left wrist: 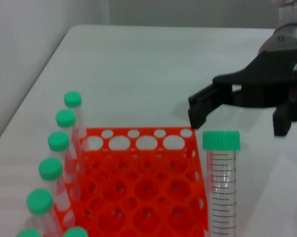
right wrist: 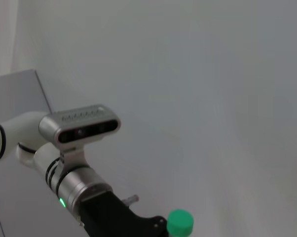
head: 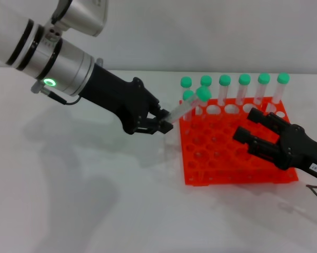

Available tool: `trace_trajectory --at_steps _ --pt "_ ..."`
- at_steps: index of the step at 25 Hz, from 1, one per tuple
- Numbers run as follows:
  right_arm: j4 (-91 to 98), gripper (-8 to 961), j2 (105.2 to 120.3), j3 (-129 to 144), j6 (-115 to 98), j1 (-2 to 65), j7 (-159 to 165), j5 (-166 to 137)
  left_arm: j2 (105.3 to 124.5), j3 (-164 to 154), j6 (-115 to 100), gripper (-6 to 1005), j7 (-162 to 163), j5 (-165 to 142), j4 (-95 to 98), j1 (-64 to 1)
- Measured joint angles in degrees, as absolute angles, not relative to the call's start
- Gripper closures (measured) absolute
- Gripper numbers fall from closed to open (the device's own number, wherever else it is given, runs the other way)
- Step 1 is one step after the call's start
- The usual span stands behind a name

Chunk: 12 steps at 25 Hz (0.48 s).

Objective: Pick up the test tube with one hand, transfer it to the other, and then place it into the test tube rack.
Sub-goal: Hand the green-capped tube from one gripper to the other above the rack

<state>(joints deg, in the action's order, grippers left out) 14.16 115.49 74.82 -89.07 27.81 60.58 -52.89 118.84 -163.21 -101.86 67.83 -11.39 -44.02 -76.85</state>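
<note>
My left gripper [head: 164,125], black on the green-ringed arm, is shut on the lower end of the test tube [head: 184,109]. It holds the tube tilted, with the mint-green cap [head: 203,94] up over the rack's far-left corner. In the left wrist view the tube [left wrist: 221,190] shows beside the rack [left wrist: 138,187]. The orange-red test tube rack [head: 237,171] stands on the table to the right. My right gripper [head: 245,124], black with a white label, is open above the rack, its fingers pointing at the tube, a short gap away. It also shows open in the left wrist view [left wrist: 240,112].
Several identical green-capped tubes [head: 244,87] stand along the rack's far row, and one more [head: 188,97] just behind the held tube's cap. White table [head: 95,200] lies left and in front of the rack. The right wrist view shows the left arm [right wrist: 79,187] and a green cap [right wrist: 180,223].
</note>
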Motion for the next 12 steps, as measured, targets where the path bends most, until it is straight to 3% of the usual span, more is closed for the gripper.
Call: trace_trajectory --at_steps 12 --pt "13.84 82 116.17 74.98 -88.27 29.27 56.24 -52.17 119.09 -163.22 -101.91 802 67.63 -10.37 -38.98 -77.82"
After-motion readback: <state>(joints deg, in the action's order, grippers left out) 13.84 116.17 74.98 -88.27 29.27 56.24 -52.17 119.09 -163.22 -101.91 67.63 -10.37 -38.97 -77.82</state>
